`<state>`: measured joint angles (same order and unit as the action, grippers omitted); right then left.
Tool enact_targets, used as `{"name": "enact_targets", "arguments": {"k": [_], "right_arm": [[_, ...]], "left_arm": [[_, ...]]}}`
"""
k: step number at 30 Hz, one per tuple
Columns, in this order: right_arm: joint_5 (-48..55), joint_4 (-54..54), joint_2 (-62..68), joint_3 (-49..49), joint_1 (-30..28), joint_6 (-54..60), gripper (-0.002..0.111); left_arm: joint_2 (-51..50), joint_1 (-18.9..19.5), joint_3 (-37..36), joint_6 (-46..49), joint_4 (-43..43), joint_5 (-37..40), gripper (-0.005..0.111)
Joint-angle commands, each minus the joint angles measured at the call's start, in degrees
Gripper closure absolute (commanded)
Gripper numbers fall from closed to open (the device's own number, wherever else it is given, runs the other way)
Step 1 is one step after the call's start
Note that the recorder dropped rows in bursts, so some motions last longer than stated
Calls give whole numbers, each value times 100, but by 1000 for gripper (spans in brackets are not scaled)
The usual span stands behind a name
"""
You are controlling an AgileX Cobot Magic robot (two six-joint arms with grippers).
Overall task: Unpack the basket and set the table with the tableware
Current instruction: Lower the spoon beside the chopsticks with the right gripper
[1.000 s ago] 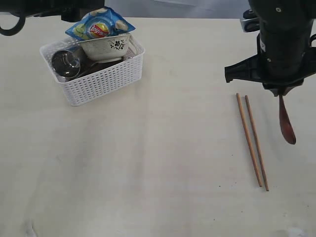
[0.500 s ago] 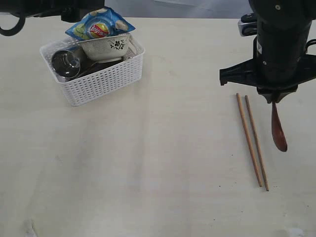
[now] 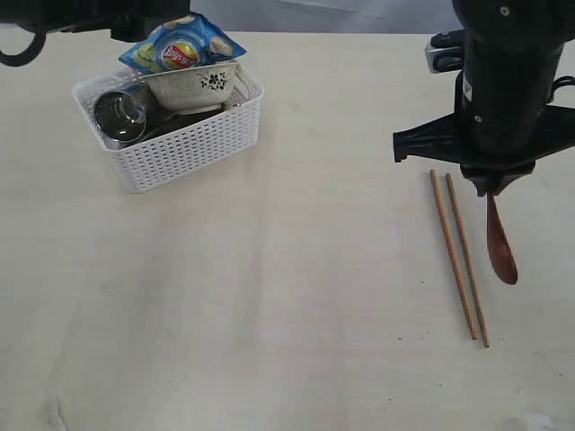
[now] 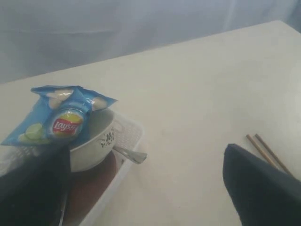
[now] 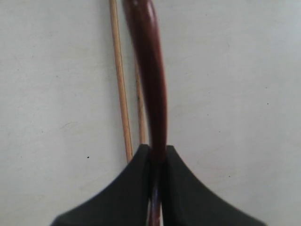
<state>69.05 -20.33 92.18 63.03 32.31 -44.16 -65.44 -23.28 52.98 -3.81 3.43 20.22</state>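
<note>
1. Slippage is the main risk. The right gripper [image 5: 156, 151] is clenched on only the thin handle end of the dark red spoon [image 3: 500, 244]. The spoon hangs bowl-end down at the right of the table [image 3: 296, 305], just right of the chopsticks [image 3: 459, 256]. Its glossy, rounded handle could swivel or slide between the pads.
2. Let go too high, the spoon would likely bounce on the hard top and knock the chopsticks out of parallel. I cannot tell whether its tip touches the table.
3. The left gripper [image 4: 143, 153], jaws spread wide and empty, hovers by the basket [image 3: 193, 144] at the far left.
4. The basket is white plastic lattice, probably light enough to drag if something snags. It holds a glazed cream floral bowl [image 3: 193, 85], a polished steel cup [image 3: 121, 117] on its side and a slim silver handle [image 4: 129, 154]. A crinkly blue chip bag [image 3: 180, 45] rests on the bowl.
5. The chopsticks are slim, matte brown wood. The table is pale, smooth and faintly scuffed.
</note>
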Motion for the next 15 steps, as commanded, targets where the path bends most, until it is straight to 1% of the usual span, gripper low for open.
{"name": "enact_targets", "arguments": {"k": [1, 4, 9, 11, 15], "right_arm": [[-181, -3, -6, -291, -2, 43, 109], [-478, -3, -6, -528, -2, 43, 109], [-688, 203, -6, -582, -2, 43, 109], [-639, 188, -6, -582, -2, -59, 109], [-71, -530, 318, -582, -2, -653, 109]], "left_arm": [[-4, -26, 10, 19, -25, 38, 26], [-4, -26, 10, 19, -25, 38, 26], [-4, -26, 10, 19, -25, 38, 26], [-4, -26, 10, 19, -25, 38, 26], [-4, -26, 10, 19, -25, 38, 26]]}}
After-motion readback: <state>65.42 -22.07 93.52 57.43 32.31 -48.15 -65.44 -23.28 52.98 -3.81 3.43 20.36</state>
